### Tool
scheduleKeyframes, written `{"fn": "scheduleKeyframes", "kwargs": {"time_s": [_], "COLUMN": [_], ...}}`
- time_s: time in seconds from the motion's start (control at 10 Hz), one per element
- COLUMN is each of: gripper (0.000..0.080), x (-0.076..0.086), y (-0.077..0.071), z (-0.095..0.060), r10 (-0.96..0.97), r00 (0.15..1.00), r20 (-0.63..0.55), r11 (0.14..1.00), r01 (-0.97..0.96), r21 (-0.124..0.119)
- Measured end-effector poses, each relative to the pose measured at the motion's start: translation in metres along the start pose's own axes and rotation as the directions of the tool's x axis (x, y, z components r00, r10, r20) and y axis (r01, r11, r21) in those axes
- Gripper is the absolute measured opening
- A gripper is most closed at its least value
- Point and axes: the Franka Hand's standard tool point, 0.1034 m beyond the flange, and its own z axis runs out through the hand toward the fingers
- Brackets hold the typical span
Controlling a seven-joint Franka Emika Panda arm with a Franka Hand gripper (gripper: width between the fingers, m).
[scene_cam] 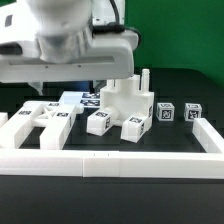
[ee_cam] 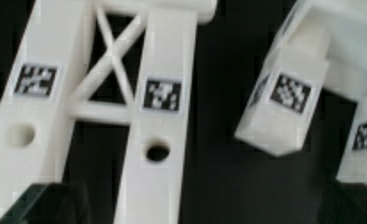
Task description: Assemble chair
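Chair parts (scene_cam: 125, 98) are lying loose on the black table (scene_cam: 185, 90), inside the low white border wall (scene_cam: 110, 160), and I am counting six of them in the exterior view. One flat frame (scene_cam: 45, 115) is resting toward the exterior view's left. One tall blocky piece (scene_cam: 127, 96), with two thin posts rising from it, is standing near the middle. Two small blocks (scene_cam: 98, 122) are sitting just in front of it, and two small cubes (scene_cam: 165, 113) are standing side by side, apart from the rest, toward the exterior view's right. Every piece is showing at least one black-and-white tag. The wrist view is looking down at a slant on the frame: I am seeing two long rails joined by one crossed brace, two tags and two round holes on it. A second, slanted piece (ee_cam: 290, 95) is lying beside it with a dark gap between them, carrying two tags, and a fifth tag is showing at the picture's edge. The robot arm (scene_cam: 60, 45) is hanging blurred over the frame and the space behind it. The claw's fingers are spread open.
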Motion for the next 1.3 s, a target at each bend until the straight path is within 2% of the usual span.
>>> {"fn": "scheduleKeyframes", "kwargs": {"time_s": [0.3, 0.6, 0.7, 0.8, 0.9, 1.0, 1.1, 1.3], "gripper": [0.0649, 0.0649, 0.0649, 0.0649, 0.0649, 0.0649, 0.0649, 0.0649], "x": [0.011, 0.018, 0.017, 0.016, 0.021, 0.019, 0.021, 0.023], "y": [0.018, 0.029, 0.031, 0.033, 0.033, 0.024, 0.014, 0.011], "z": [-0.017, -0.021, -0.018, -0.008, -0.003, 0.01, 0.015, 0.015], "r10": [-0.023, -0.019, 0.032, 0.118, 0.142, 0.142, 0.14, 0.136], "r00": [0.976, 0.917, 0.888, 0.866, 0.822, 0.816, 0.823, 0.819], "r20": [-0.216, -0.398, -0.458, -0.486, -0.551, -0.56, -0.551, -0.557], "r11": [0.999, 0.997, 0.997, 0.992, 0.988, 0.988, 0.989, 0.989], "r01": [0.016, -0.014, -0.061, -0.121, -0.148, -0.151, -0.144, -0.141], "r21": [-0.035, -0.079, -0.048, 0.027, 0.035, 0.032, 0.036, 0.035]}}
